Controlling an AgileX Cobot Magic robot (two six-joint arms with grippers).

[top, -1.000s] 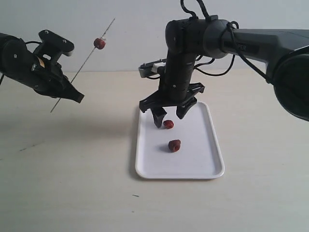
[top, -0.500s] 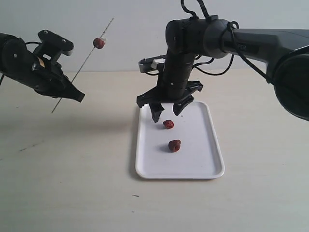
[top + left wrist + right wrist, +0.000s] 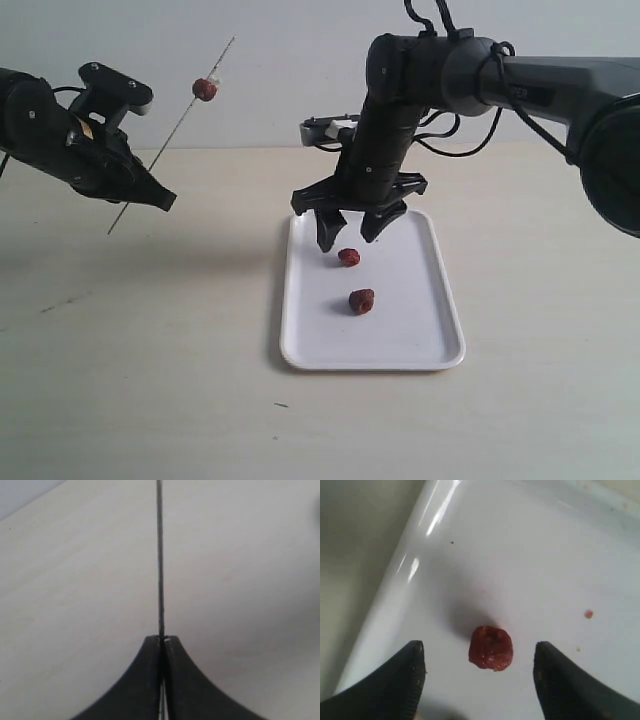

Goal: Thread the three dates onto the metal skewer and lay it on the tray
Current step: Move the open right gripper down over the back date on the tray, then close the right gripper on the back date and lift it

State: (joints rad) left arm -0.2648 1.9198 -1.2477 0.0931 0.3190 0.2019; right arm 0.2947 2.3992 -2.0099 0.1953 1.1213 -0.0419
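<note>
Left end effector (image 3: 158, 200): clamped tight on the thin grey metal skewer (image 3: 170, 135), which it holds at a slant above the pale tabletop (image 3: 150, 380), well away from the tray.
Threaded date (image 3: 205, 89): one wrinkled red-brown lump sits high on the rod, near its upper tip.
Right end effector (image 3: 350, 235): jaws spread wide and empty, hanging just above the farther loose date (image 3: 348, 257) on the flat white rectangular tray (image 3: 420, 320).
Nearer loose date (image 3: 361, 301): lies apart, toward the tray's middle.
Risk, grasp: the lump is small and round, and I'd guess a slightly off descent lets one finger knock it rolling across the smooth tray.
Risk, threading: the rod is gripped low, so its free tip may waver and miss the centre.
Risk, slant: the threaded date could slide along the rod.
</note>
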